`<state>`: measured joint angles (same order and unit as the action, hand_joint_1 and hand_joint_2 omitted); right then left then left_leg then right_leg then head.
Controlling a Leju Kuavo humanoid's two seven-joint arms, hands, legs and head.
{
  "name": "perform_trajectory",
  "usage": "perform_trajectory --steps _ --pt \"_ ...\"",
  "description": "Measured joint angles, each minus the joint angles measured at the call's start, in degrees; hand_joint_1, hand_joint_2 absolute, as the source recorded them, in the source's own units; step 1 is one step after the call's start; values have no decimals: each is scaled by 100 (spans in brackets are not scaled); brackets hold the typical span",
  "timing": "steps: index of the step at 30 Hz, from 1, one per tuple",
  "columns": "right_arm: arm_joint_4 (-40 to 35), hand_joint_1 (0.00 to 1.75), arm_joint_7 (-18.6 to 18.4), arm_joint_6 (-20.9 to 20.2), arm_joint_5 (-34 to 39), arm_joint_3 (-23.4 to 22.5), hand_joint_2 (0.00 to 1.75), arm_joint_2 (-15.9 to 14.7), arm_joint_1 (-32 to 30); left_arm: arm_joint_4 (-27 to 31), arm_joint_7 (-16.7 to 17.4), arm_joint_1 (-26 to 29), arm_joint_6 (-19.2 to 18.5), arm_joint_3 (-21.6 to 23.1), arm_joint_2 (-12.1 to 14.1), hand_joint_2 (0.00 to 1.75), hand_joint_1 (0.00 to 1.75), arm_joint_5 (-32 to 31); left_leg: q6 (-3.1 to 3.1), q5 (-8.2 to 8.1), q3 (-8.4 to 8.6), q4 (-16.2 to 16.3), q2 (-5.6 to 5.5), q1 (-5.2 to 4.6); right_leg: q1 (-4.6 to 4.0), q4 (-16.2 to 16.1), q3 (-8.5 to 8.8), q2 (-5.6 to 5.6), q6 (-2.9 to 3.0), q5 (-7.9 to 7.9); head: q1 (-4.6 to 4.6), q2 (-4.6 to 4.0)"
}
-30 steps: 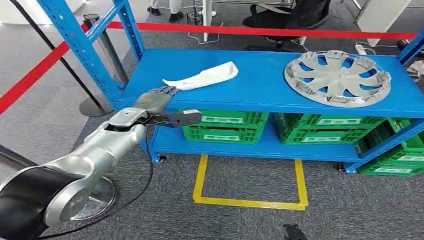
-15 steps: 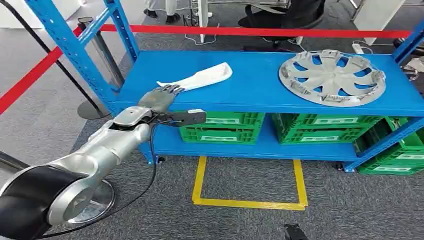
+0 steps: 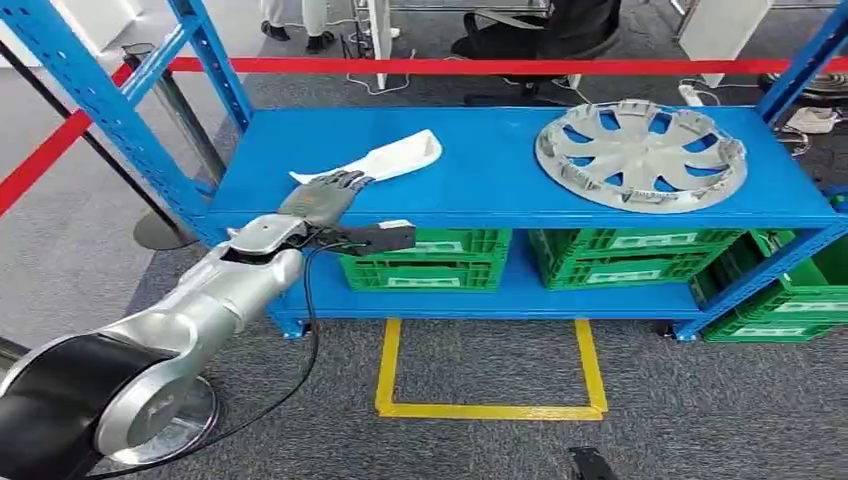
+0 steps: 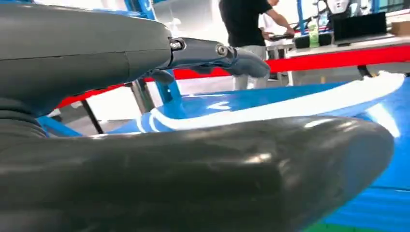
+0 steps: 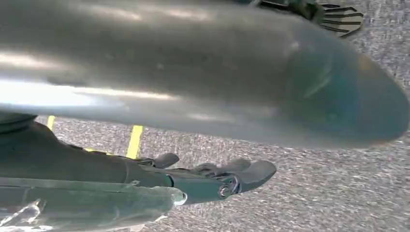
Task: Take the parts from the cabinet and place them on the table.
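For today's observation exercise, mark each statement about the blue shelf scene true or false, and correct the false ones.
1. The white part lies on the top shelf. True.
2. The hubcap sits in a green crate. False: it lies on the top shelf, towards the right end.
3. The left hand is at the white part's near end. True.
4. The right hand holds the hubcap. False: it hangs over the carpet, holding nothing.

White part [image 3: 375, 160], blue shelf [image 3: 500, 175]
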<state>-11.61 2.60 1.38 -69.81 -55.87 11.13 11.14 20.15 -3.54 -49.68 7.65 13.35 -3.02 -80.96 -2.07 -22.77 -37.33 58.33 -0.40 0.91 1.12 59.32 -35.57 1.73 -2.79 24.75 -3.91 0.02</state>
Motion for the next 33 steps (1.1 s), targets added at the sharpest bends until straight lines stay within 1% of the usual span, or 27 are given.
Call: perform_trajectory --steps 3,4,5,7,8,9,10,11,13,14,15,17,18,19,20,21,23,24,25,26,27,28,29,30,31,32,33 --pt "0 0 -2 0 0 0 0 0 -33 0 0 24 0 0 -9 0 0 -4 120 -24 -15 11 2 -52 41 -82 43 -1 -100 -5 9 0" --pt "0 0 0 0 0 0 0 0 -41 2 2 16 0 -2 2 0 0 -4 180 -16 7 -12 2 -31 61 -80 36 -9 -142 22 -2 0" --pt "0 0 0 0 0 0 0 0 -41 2 2 4 2 -4 -11 0 0 -4 218 -25 29 -17 1 -39 54 157 -77 -68 -136 163 13 0" --pt "0 0 0 0 0 0 0 0 -22 2 2 6 2 -4 -28 0 0 -4 274 -56 71 -16 -2 -71 15 1098 -534 -116 -108 526 41 0" --pt "0 0 0 -2 0 0 0 0 -20 2 2 18 0 -4 -33 0 0 -6 301 -75 89 -15 -2 -93 -1 1530 -781 -117 -96 664 48 0" --pt "0 0 -2 -2 0 0 0 0 -27 2 2 31 0 -4 -33 0 0 -7 316 -93 111 -14 -1 -119 -19 1747 -950 -117 -73 667 46 0" --pt "0 0 -2 -2 0 0 0 0 -38 2 2 43 0 -4 -33 0 0 -7 329 -116 141 -14 -2 -143 -47 1691 -966 -117 -40 550 46 0" --pt "0 0 -2 -2 0 0 0 0 -40 2 2 44 0 -4 -33 0 0 -7 336 -143 178 -12 -2 -166 -76 1345 -841 -117 9 290 48 0" --pt "0 0 -2 0 0 0 0 0 -30 2 2 38 0 -4 -42 0 0 -7 337 -206 273 -12 -2 -194 -135 296 -363 -122 109 -273 48 0" --pt "0 0 0 -2 0 0 0 -4 -21 2 2 36 0 -4 -42 0 0 -9 319 -231 285 -13 -2 -210 -167 102 -221 -157 142 -215 41 0" --pt "0 0 -2 0 0 0 0 -4 -11 2 2 24 -2 -4 -42 0 0 -13 300 -243 265 10 -2 -227 -171 -18 -178 -161 124 -203 41 0" --pt "0 0 -2 -2 2 0 0 -4 -25 2 2 37 -2 -4 -39 0 0 -15 259 -245 263 -24 6 -209 -188 -1 -192 -135 132 -193 41 0" --pt "0 0 -2 -2 2 -2 0 -9 -28 2 2 30 -2 -4 -46 0 0 -17 234 -250 274 -30 13 -209 -182 -16 -182 -126 142 -194 37 0" --pt "0 0 0 -4 0 0 0 -7 -28 7 2 32 -2 -4 -42 0 0 -24 193 -294 273 -13 10 -210 -122 -76 -129 -129 164 -213 46 0" --pt "0 0 0 -4 0 0 0 -7 -19 7 2 19 -2 -4 -35 0 0 -24 150 -365 228 107 6 -215 -114 -91 -97 -124 177 -205 20 0" --pt "0 0 0 -7 0 0 0 -7 -7 7 2 2 -4 -4 -35 0 0 -28 112 -536 49 449 6 -197 -101 -94 -82 -126 196 -193 9 0" --pt "0 0 0 -7 0 0 0 -7 -6 7 2 24 -24 -4 -33 0 0 -35 45 -876 -492 1368 7 -142 -80 -93 -59 -127 203 -161 11 0" --pt "0 0 0 -7 0 0 0 -7 -8 7 2 56 -33 -4 -33 0 0 -41 18 -918 -688 1655 7 -114 -65 -93 -43 -126 190 -142 11 0" --pt "0 0 0 -7 0 0 0 -7 -13 7 2 84 -35 -4 -31 0 0 -41 -10 -799 -734 1653 7 -86 -48 -93 -18 -121 175 -122 11 0" --pt "0 0 0 -7 0 0 0 -7 -16 7 2 90 -37 -4 -28 0 0 -46 -36 -581 -672 1446 8 -58 -29 -88 9 -108 149 -99 0 0" --pt "0 0 0 -7 0 0 0 -7 -16 7 4 80 -37 -4 -28 0 0 -48 -59 -284 -491 1024 9 -26 -7 -81 43 -94 117 -75 0 0" --pt "0 0 0 -7 0 0 0 -7 -15 7 9 71 -37 -4 -28 0 0 -50 -88 9 -234 495 13 6 15 -72 89 -87 81 -40 0 0" --pt "-2 0 0 -4 0 0 0 -11 -9 7 11 65 -37 -2 -31 0 0 -59 -125 149 -37 90 18 44 11 -69 104 -81 37 -9 -4 0" --pt "-2 0 0 -2 0 0 0 -13 6 7 13 48 -44 -4 -37 0 0 -61 -85 41 35 -58 -21 11 -10 -24 79 -68 -11 25 -20 0" --pt "-2 0 0 -2 0 0 0 -13 8 7 13 56 -46 -2 -42 0 0 -66 -8 43 14 -24 -26 7 -9 -55 82 -66 -39 16 11 0" --pt "-2 0 0 -4 0 0 0 -13 -3 7 17 63 -48 -2 -42 0 0 -68 27 22 10 -21 -26 -10 5 -80 93 -65 -62 15 4 0" --pt "-2 0 0 -4 0 0 0 -13 -15 7 20 62 -52 -4 -41 0 0 -72 77 16 8 -20 -27 -27 20 -115 113 -67 -109 9 11 0"
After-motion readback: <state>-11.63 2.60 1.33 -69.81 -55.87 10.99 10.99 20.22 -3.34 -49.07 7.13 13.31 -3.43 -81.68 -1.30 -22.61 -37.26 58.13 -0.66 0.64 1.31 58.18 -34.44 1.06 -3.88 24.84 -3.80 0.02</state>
